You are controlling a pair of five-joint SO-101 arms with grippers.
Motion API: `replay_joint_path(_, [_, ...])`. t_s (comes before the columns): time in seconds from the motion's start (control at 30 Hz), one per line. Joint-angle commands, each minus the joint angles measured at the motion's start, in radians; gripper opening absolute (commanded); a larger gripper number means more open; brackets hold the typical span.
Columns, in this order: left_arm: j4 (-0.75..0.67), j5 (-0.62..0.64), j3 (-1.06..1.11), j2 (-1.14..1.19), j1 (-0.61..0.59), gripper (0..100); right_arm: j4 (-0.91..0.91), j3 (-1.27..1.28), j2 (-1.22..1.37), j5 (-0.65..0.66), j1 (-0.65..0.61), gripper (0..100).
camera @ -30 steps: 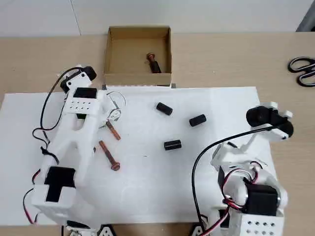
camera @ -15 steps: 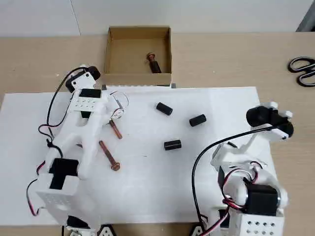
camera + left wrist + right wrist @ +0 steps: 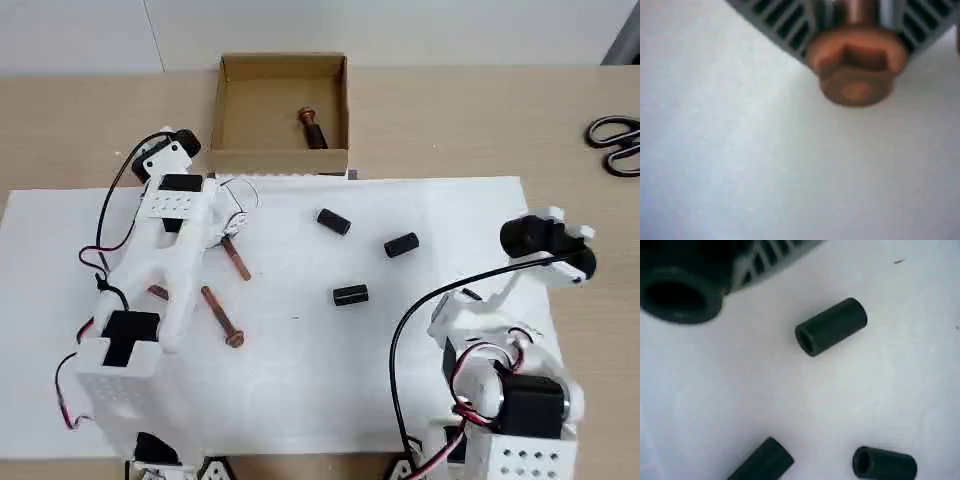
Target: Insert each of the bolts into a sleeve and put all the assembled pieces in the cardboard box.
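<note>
My left gripper [image 3: 228, 240] is shut on a copper bolt [image 3: 238, 260] just above the white sheet, a little in front of the cardboard box [image 3: 280, 160]. The left wrist view has that bolt's hex head [image 3: 856, 70] sticking out from between the grey ribbed fingers [image 3: 775, 20]. A second bolt [image 3: 221, 316] lies loose on the sheet, and a third bolt's end [image 3: 158, 293] pokes out from under the left arm. My right gripper [image 3: 548, 243] sits at the sheet's right edge, shut on a black sleeve [image 3: 677, 296]. Three loose sleeves [image 3: 334, 222] [image 3: 401, 245] [image 3: 350, 295] lie mid-sheet.
One bolt with a sleeve on it [image 3: 313, 128] lies inside the box. Scissors [image 3: 615, 143] rest on the wooden table at the far right. The front half of the white sheet [image 3: 320, 390] is bare between the two arm bases.
The left arm has shifted slightly toward the box with the bolt in its gripper, uncovering the end of a third bolt beneath it. The right arm has kept still.
</note>
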Motion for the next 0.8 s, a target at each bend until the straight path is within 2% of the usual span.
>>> replay_joint_path(0.0, [0.0,-0.005,0.001,0.038,-0.044,1,-0.019,-0.005,-0.008,-0.005,0.007,0.3])
replay_joint_path(0.17, [0.009,-0.006,-0.007,0.037,-0.043,1,-0.019,-0.005,-0.008,-0.005,0.005,0.3])
replay_joint_path(0.27, [0.112,-0.006,-0.088,0.035,-0.034,1,-0.019,-0.005,-0.012,-0.005,0.002,0.3])
replay_joint_path(0.43, [0.345,-0.008,-0.38,0.035,-0.029,1,-0.019,-0.005,-0.016,-0.005,-0.002,0.3])
replay_joint_path(0.77, [0.647,-0.092,-0.944,0.035,-0.034,1,-0.019,-0.005,-0.016,-0.005,-0.101,0.3])
